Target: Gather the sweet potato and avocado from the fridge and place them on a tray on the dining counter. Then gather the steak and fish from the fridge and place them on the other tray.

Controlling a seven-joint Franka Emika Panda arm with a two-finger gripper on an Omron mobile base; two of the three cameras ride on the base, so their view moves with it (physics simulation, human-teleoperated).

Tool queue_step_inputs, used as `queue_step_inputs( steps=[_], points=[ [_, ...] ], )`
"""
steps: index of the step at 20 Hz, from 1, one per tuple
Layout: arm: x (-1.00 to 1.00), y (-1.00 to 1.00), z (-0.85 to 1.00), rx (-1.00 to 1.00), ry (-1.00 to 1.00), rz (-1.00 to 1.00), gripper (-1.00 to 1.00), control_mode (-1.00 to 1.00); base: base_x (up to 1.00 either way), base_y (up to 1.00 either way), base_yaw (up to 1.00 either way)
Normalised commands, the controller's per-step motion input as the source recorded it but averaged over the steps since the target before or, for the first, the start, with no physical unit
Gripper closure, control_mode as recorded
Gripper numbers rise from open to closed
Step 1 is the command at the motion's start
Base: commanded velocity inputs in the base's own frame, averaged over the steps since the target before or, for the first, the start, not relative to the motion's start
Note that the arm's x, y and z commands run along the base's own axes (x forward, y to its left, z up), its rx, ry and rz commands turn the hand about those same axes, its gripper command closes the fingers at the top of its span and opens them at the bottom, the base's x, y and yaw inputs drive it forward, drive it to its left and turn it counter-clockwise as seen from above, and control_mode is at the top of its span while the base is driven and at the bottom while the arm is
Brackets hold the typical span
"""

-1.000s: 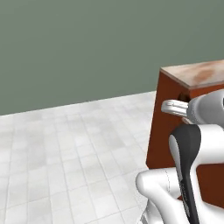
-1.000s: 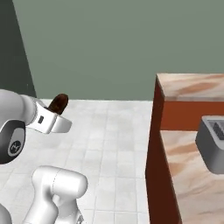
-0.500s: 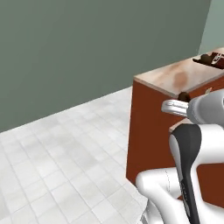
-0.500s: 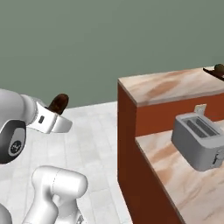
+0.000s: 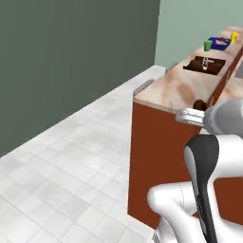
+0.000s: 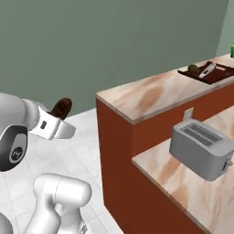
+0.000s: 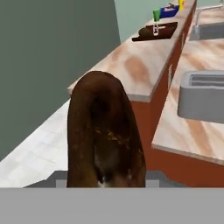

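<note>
My gripper [image 7: 105, 175] is shut on the sweet potato [image 7: 104, 135], a reddish-brown oblong lump standing up close to the hand camera. From the base views the sweet potato [image 6: 61, 108] [image 5: 199, 103] pokes out of the gripper [image 6: 58, 113] [image 5: 196, 109], in the air just short of the near end of the dining counter [image 6: 151, 93] [image 5: 175, 88]. Far along that counter lies the dark brown tray [image 6: 217, 75] [image 5: 192, 66] [image 7: 144, 37] with a dark rounded lump [image 6: 193, 69] and a pale thing on it. Beyond it sits the blue tray [image 5: 219, 43] [image 7: 168, 11]. The fridge, steak and fish are out of view.
A grey toaster [image 6: 201, 148] [image 7: 203, 100] stands on a lower counter beside the dining counter. A green cup [image 5: 208, 45] [image 7: 156, 15] and a yellow cup [image 5: 234, 37] stand near the blue tray. White tiled floor [image 5: 71, 166] spreads to the left, before a dark green wall.
The whole picture has shifted as the base turned: the dining counter and its trays now show along their length. The gripper keeps its hold on the sweet potato.
</note>
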Motion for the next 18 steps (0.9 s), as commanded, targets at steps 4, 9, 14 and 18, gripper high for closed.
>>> queue_step_inputs(
  steps=[4,9,14,18],
  points=[
    [0.0,0.0,0.0,0.0,0.0,0.0,1.0,1.0,0.61,0.49,-0.56],
    [0.0,0.0,0.0,0.0,0.0,0.0,1.0,1.0,0.45,0.5,-0.56],
    [0.0,0.0,0.0,0.0,0.0,0.0,1.0,1.0,0.38,0.49,-0.57],
    [0.0,0.0,0.0,0.0,0.0,0.0,1.0,1.0,0.32,0.61,-0.52]
  ],
)
